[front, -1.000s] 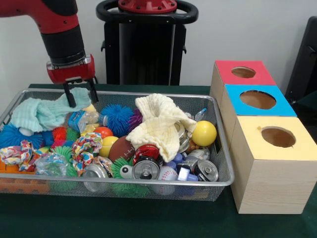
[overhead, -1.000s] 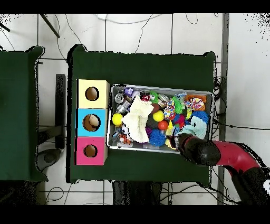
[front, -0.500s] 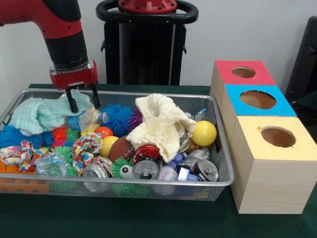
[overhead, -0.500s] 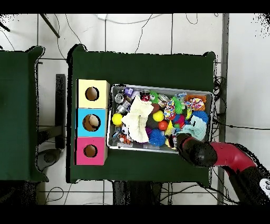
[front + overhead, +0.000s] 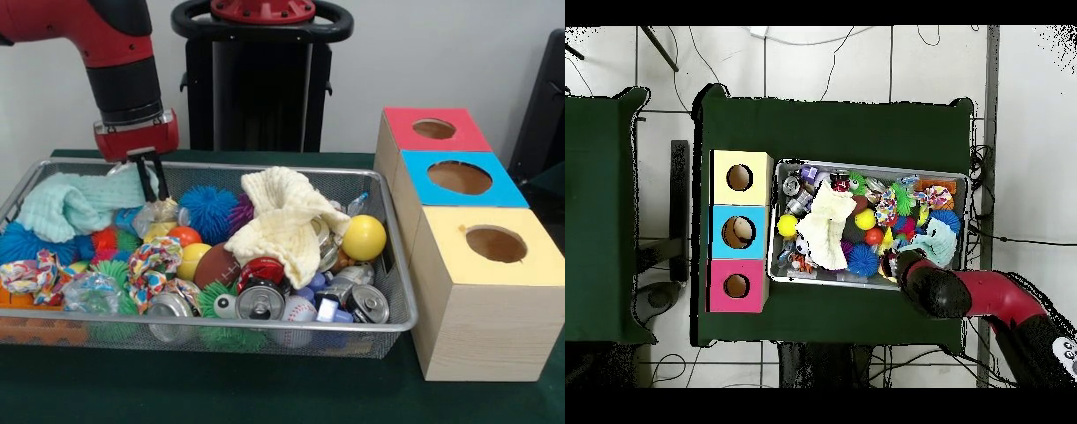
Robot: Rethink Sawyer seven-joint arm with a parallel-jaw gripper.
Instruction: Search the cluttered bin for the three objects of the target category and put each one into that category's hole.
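The wire mesh bin (image 5: 221, 165) is full of mixed clutter; it also shows in the overhead view (image 5: 870, 164). My gripper (image 5: 148, 177) hangs over the bin's back left part. Its fingers are drawn together on the right end of a mint green cloth (image 5: 66, 205). In the overhead view the arm (image 5: 940, 290) hides the gripper, and the mint cloth (image 5: 938, 240) lies beside it. Three wooden boxes with round holes stand to the right: red (image 5: 402, 124), blue (image 5: 508, 190), yellow (image 5: 477, 300).
In the bin lie a cream cloth (image 5: 282, 221), a yellow ball (image 5: 364, 237), a small football (image 5: 216, 263), a blue spiky ball (image 5: 210, 210), drink cans (image 5: 259, 302), a baseball (image 5: 298, 309) and knotted rags (image 5: 154, 258). The black pedestal (image 5: 260, 79) stands behind.
The gripper's fingers stood apart astride the mint cloth's end; now they are closed on it. The gripper has shifted slightly right and stayed at about the same height.
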